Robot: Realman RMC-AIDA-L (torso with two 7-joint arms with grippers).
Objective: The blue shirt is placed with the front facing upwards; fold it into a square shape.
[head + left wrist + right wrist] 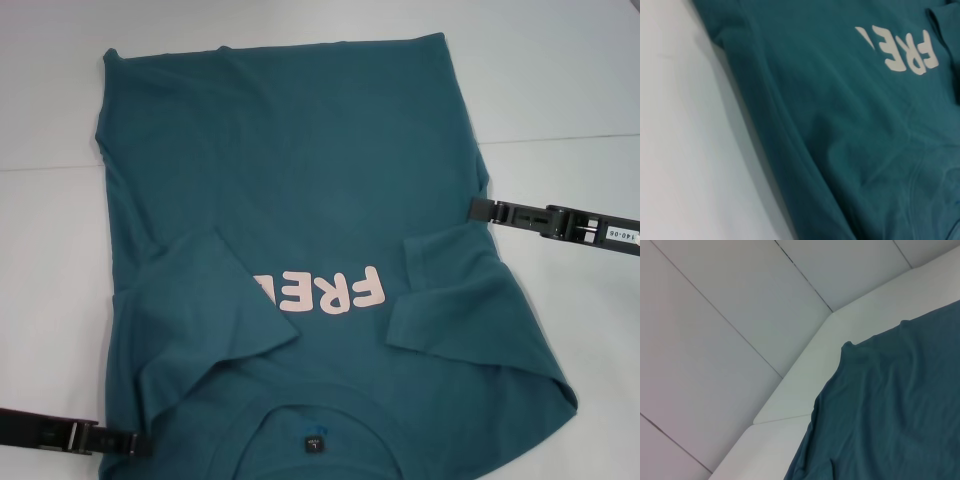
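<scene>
The blue shirt (300, 230) lies face up on the white table (560, 80), long axis vertical in frame, collar at bottom, both sleeves folded inward; left gripper (135, 442) and right gripper (478, 209) touch its edges, both jaws open.

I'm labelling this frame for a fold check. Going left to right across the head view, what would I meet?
Left end effector at the shirt's near left edge → folded-in left sleeve → pink lettering on the blue shirt → folded-in right sleeve → right end effector at the shirt's right edge.
</scene>
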